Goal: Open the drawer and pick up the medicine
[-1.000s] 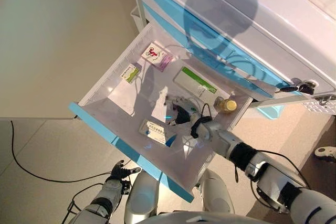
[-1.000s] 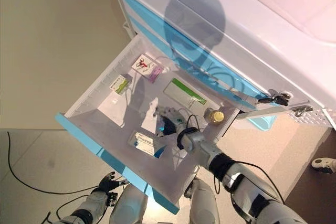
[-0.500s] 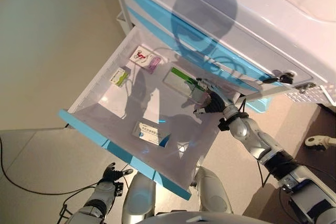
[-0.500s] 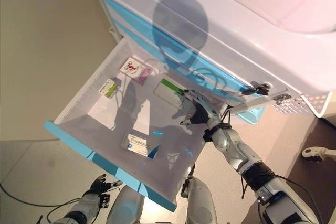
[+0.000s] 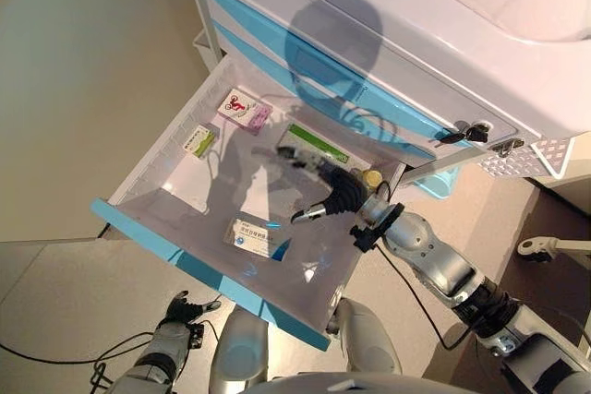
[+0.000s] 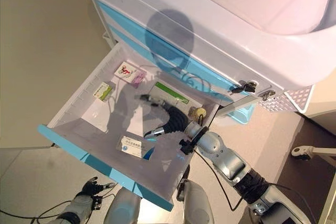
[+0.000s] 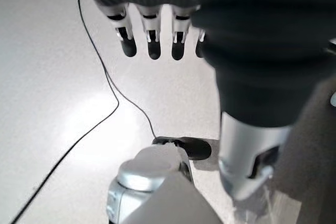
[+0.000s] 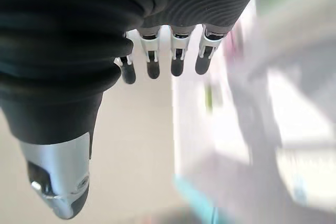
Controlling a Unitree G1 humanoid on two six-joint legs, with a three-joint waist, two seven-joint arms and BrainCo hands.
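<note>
1. In the left eye view we see the drawer (image 5: 148, 228) pulled fully out of the white and blue cabinet (image 5: 388, 62). It is a smooth white tray with a light blue front. Flat medicine boxes lie inside: a white box with blue print (image 5: 251, 237) near the blue front, its long axis roughly along that front; a long green and white box (image 5: 314, 145) at the back wall, lying parallel to the cabinet face; and a small green box (image 5: 198, 140) and a pink and white box (image 5: 244, 108) toward the back corner.
2. A small round yellow-capped bottle (image 5: 371, 177) stands upright by the long box.
3. In the right eye view our right hand (image 6: 170, 120) hangs over the drawer's middle beside the bottle, fingers extended and loosely spread, holding nothing, thumb toward the blue-print box.
4. In the left wrist view our left hand (image 7: 152, 40) hangs below the drawer front over the glossy floor (image 7: 52, 93), fingers straight, empty.
5. In the right wrist view the right hand's fingers (image 8: 177, 59) are straight in a row.
</note>
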